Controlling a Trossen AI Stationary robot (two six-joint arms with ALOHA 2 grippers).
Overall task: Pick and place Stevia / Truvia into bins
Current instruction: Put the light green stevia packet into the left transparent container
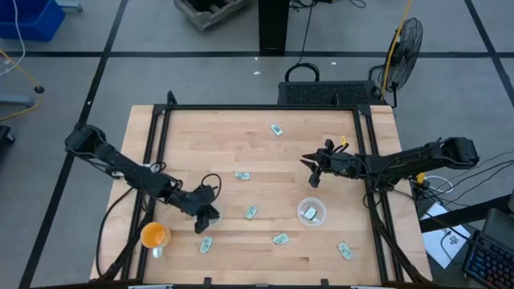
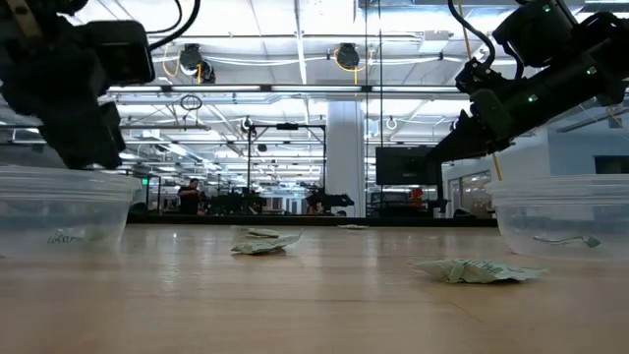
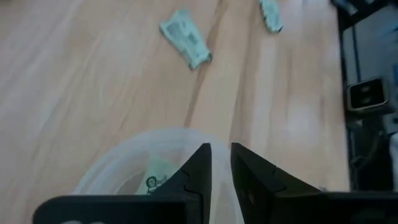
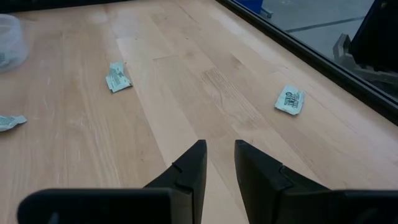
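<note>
Pale green and white Stevia packets lie flat and scattered on the wooden table, among them one [image 1: 277, 128] near the far edge, one [image 1: 242, 176] in the middle and one [image 1: 279, 238] near the front. My left gripper [image 1: 206, 218] hovers over the left clear cup [image 3: 124, 155], slightly open, with nothing between its fingers; one packet [image 3: 158, 180] lies inside that cup. The right clear cup [image 1: 312, 212] also holds a packet. My right gripper [image 1: 313, 168] hangs above bare table beyond the right cup, slightly open and empty, its fingers [image 4: 193, 165] pointing toward the middle.
An orange cup [image 1: 154, 235] stands near the front left corner, beside my left arm. More packets lie at the front [image 1: 206, 245] [image 1: 345, 251] and between the cups [image 1: 251, 213]. Black rails [image 1: 365, 152] frame the table. Bare wood shows across the far half.
</note>
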